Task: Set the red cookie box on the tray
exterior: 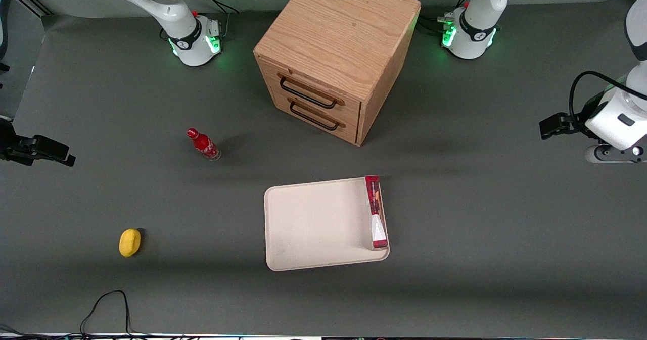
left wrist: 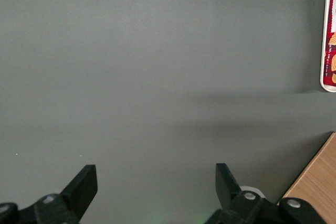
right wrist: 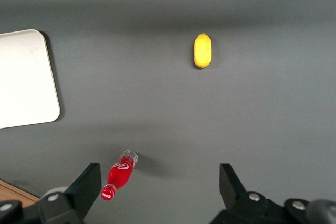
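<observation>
The red cookie box (exterior: 375, 211) lies in the tray (exterior: 313, 224), along the rim at the working arm's end, with nothing holding it. The left wrist view catches part of the red cookie box (left wrist: 331, 45) inside the tray's rim (left wrist: 322, 51). My gripper (exterior: 548, 126) hovers well away from the tray, toward the working arm's end of the table and farther from the front camera than the box. In the left wrist view the gripper (left wrist: 156, 174) is open over bare grey table, nothing between its fingers (left wrist: 84, 182).
A wooden drawer cabinet (exterior: 338, 52) stands farther from the front camera than the tray; its corner (left wrist: 317, 182) shows beside my gripper. A small red bottle (exterior: 203, 144) and a yellow fruit (exterior: 130, 242) lie toward the parked arm's end. A black cable (exterior: 108, 304) loops near the front edge.
</observation>
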Robot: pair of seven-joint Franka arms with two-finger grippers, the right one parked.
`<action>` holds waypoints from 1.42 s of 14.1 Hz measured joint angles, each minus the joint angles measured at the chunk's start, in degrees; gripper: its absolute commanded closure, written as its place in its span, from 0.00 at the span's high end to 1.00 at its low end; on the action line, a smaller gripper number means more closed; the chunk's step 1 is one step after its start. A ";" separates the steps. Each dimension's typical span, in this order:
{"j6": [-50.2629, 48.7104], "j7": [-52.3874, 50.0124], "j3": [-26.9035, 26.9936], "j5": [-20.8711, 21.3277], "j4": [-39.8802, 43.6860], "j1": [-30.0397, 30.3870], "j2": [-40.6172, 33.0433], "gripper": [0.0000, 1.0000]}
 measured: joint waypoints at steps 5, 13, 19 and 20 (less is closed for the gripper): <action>2.83 0.07 4.98 -0.84 -0.15 -4.62 0.00 1.00; 1.05 0.06 5.24 -2.38 1.25 -4.74 -0.01 1.00; -0.41 0.07 5.24 -2.45 1.61 -4.81 -0.01 1.00; -0.59 0.07 5.23 -2.46 1.61 -4.84 -0.01 1.00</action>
